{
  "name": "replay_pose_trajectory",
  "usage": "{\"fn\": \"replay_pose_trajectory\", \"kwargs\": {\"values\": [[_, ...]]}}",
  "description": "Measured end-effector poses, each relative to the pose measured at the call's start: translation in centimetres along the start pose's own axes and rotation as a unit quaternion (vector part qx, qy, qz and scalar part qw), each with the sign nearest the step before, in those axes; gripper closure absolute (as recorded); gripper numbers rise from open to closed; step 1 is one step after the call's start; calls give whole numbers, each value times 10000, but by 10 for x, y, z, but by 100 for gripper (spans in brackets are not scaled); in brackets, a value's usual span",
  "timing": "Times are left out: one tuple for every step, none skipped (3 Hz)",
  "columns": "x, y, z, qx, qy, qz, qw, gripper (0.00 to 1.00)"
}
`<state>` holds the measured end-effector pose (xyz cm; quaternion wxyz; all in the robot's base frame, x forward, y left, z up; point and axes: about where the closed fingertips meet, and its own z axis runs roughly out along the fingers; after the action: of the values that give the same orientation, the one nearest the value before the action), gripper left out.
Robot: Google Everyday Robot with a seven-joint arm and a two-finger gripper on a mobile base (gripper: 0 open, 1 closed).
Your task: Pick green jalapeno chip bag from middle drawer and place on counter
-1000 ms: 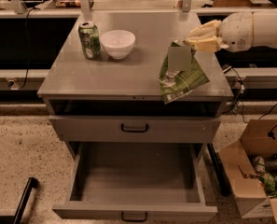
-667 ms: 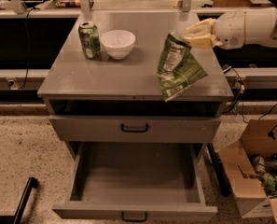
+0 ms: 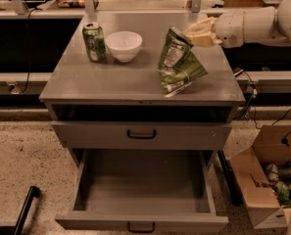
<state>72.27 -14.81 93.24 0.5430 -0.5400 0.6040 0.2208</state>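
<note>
A robot test lab is indicated: a grey metal drawer cabinet on speckled floor, loose cables, a cardboard box of supplies. The gripper is noted over the counter, right side.

Counter: can, bowl, green jalapeno chip bag; gripper holds top.

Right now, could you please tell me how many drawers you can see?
2: a shut drawer under the counter and an open drawer at the bottom. The tool holds the chip bag by its top.
</note>
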Motion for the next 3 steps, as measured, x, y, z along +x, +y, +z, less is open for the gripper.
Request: {"fn": "replay_pose_trajectory", "kwargs": {"values": [[5,-11,8,118,-2,44,9999,100],[18,-24,9,404,-41,167,9990,83],[17,-24,13,404,-55,163,9990,60]]}}
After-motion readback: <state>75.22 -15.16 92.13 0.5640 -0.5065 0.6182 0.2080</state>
